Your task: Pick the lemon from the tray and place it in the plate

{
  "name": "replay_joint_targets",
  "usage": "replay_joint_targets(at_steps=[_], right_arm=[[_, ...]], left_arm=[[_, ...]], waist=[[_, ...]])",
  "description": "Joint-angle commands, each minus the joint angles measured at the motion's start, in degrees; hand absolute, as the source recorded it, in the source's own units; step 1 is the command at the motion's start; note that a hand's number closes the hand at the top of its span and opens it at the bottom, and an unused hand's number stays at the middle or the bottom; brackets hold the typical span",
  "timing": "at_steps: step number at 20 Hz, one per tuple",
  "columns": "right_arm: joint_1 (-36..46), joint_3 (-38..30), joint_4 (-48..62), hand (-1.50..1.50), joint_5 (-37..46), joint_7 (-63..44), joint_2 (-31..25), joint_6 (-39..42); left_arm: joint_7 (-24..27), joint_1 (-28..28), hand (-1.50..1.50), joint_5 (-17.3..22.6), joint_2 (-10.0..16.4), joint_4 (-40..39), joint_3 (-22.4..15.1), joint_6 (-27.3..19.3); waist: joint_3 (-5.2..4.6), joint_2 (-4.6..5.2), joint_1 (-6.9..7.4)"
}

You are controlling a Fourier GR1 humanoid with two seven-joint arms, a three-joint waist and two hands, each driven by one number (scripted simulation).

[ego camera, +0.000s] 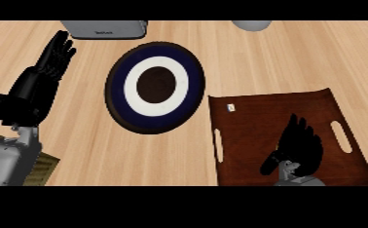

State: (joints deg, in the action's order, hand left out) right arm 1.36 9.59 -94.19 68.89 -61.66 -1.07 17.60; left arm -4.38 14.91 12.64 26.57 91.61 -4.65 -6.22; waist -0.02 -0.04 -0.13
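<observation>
A round plate [155, 87] with a navy rim, a white ring and a dark centre lies mid-counter. Right of it sits a dark brown tray [244, 124] with slot handles on its sides. My right hand [300, 146] hovers over the tray's lower middle, fingers straight and pointing away, thumb out to the left; it is open. No lemon shows anywhere; the hand may cover it. A tiny white and blue item [230, 107] lies near the tray's upper left corner. My left hand [43, 76] rests open at the left edge, fingers up.
A grey appliance [104, 28] stands at the counter's back left, and a grey rounded object [251, 25] at the back, right of centre. A woven tan item [45, 168] shows at the lower left beside my left forearm.
</observation>
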Motion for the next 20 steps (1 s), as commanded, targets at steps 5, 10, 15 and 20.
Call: replay_joint_targets(at_steps=[5, 10, 15, 20], right_arm=[[-2.2, -1.9, 4.9, -1.50, 0.1, -3.9, 1.0, -0.7], [-2.2, -5.3, 6.6, -1.50, 2.4, -2.5, -0.1, 1.6], [1.3, -2.6, 8.1, 1.50, 8.2, 4.8, -2.4, -8.4], [8.7, -5.5, 15.2, 1.50, 2.9, 20.8, -9.4, -10.8]], left_arm=[[-0.8, 0.2, 0.00, -0.5, -0.9, 0.0, 2.2, 2.0], [4.0, -2.7, 0.00, -0.7, -1.7, -1.7, 3.0, 4.8], [0.3, 0.4, 0.00, -4.0, -4.5, -1.5, 1.7, 2.2], [0.3, 1.1, 0.00, -3.8, -4.3, -0.9, 1.8, 3.3]], waist=[[0.02, 0.05, 0.07], [-0.01, 0.07, 0.16], [0.03, 0.06, 0.17], [0.14, 0.46, 1.10]])
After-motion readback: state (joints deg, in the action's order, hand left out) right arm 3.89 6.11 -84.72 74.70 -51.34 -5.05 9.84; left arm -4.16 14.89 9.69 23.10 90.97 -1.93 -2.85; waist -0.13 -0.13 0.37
